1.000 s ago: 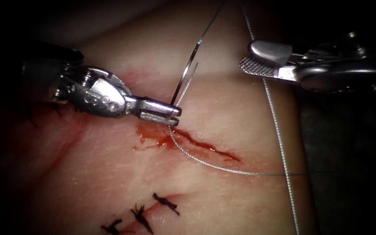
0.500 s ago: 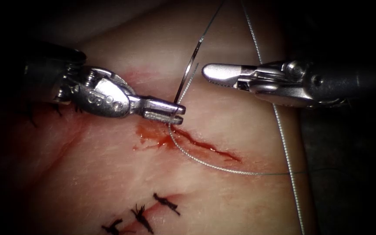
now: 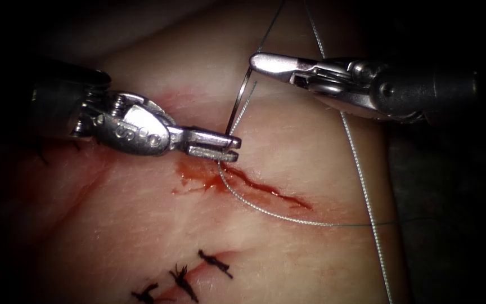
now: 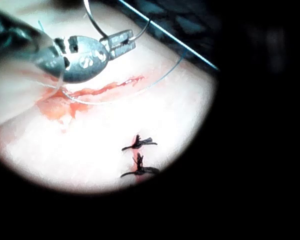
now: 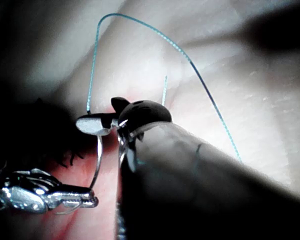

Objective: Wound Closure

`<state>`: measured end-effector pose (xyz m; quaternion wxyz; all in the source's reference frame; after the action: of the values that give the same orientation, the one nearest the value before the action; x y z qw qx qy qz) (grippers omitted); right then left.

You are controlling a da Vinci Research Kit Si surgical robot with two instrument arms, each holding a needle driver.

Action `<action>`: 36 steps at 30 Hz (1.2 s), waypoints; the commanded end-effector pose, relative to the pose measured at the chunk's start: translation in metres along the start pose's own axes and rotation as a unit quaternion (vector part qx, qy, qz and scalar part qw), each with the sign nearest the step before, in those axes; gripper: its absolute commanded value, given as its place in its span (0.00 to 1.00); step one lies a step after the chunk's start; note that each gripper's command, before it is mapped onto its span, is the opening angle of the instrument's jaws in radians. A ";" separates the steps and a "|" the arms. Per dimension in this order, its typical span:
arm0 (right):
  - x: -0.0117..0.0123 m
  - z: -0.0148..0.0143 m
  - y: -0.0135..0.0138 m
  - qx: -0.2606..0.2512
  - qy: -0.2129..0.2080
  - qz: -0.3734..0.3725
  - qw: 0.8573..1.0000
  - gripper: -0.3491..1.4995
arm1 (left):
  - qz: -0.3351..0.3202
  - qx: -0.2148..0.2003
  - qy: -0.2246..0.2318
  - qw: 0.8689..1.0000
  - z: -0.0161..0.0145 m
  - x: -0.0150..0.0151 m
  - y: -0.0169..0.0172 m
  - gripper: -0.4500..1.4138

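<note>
The tissue [image 3: 322, 163] has a red-edged cut [image 3: 265, 188] running down to the right. Just above the cut's upper end, my left tool [image 3: 233, 147] is shut on the lower end of the curved needle [image 3: 238, 101]. The needle stands up clear of the tissue. My right tool [image 3: 254, 59] comes in from the right, its jaws shut on the needle's upper end, where the thread joins. Thread [image 3: 288, 218] leaves the cut and curves away to the right. In the right wrist view the right tool [image 5: 90, 124] sits atop the needle [image 5: 97, 165], with the left tool [image 5: 87, 197] below.
Several dark knotted stitches [image 3: 215, 262] close an older part of the wound below the cut; they also show as knots [image 4: 140, 143]. A second strand of thread [image 3: 361, 191] hangs down the right side of the tissue. Red fluid [image 3: 195, 174] pools at the cut's upper end.
My right tool has moved left from the right side, its open jaws closing, and now meets the needle's upper end. The left tool and needle have barely moved.
</note>
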<state>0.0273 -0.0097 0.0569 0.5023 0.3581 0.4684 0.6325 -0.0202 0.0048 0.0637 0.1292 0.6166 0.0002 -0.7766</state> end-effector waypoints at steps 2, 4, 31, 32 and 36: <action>-0.0007 0.0012 0.0000 0.003 -0.003 -0.008 1.000 0.54 | -0.006 0.001 0.000 1.000 0.0006 -0.0003 0.0001 0.00; -0.0008 0.0012 0.0000 0.004 -0.006 -0.008 1.000 0.41 | -0.006 0.001 -0.001 1.000 0.0006 -0.0003 0.0001 0.00; -0.0024 0.0026 0.0003 0.023 -0.012 -0.026 0.999 0.00 | -0.033 0.010 -0.007 0.999 0.0008 0.0000 0.0000 0.00; -0.0023 0.0026 0.0004 0.033 -0.017 -0.029 0.999 0.00 | -0.036 0.013 -0.005 0.999 0.0008 0.0000 -0.0001 0.22; -0.0023 0.0025 0.0005 0.078 -0.019 -0.047 0.996 0.00 | -0.058 0.005 0.001 0.998 0.0010 -0.0003 -0.0006 0.64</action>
<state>0.0290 -0.0110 0.0579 0.5104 0.3662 0.5365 0.5635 -0.0208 0.0059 0.0636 0.0636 0.6162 0.0461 -0.7836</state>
